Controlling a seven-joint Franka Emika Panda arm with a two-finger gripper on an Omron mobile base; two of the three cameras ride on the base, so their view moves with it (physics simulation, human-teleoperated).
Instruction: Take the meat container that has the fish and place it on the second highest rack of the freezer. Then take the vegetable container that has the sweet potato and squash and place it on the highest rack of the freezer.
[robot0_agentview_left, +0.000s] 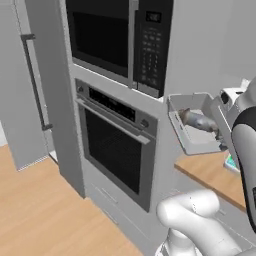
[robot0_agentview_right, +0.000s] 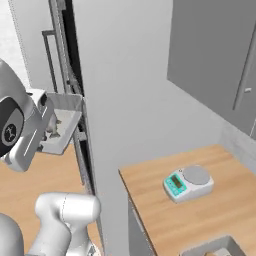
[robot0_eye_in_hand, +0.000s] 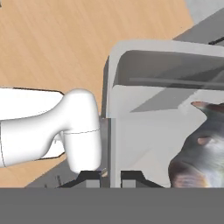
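Note:
The meat container (robot0_agentview_left: 192, 142), a shallow grey tray, hangs tilted in the air to the right of the wall oven, with the grey-silver fish (robot0_agentview_left: 198, 120) lying inside. My gripper (robot0_eye_in_hand: 109, 176) is shut on the tray's near wall, which runs up between the two fingertips, and the fish (robot0_eye_in_hand: 202, 151) lies close on the right. From the right base view the tray (robot0_agentview_right: 64, 125) is beside my hand. The freezer (robot0_agentview_left: 17, 107) stands far left, showing its black bar handle (robot0_agentview_left: 36, 82); its racks are hidden. The rim of the vegetable container (robot0_agentview_right: 212, 246) is cut off at the counter's near edge.
A built-in oven (robot0_agentview_left: 117, 145) and a microwave (robot0_agentview_left: 115, 37) fill the column between the tray and the freezer. A wooden counter (robot0_agentview_right: 200, 210) on the right carries a small kitchen scale (robot0_agentview_right: 187, 182). Grey wall cabinets (robot0_agentview_right: 220, 60) hang above it. Wood floor (robot0_agentview_left: 40, 215) lies open before the freezer.

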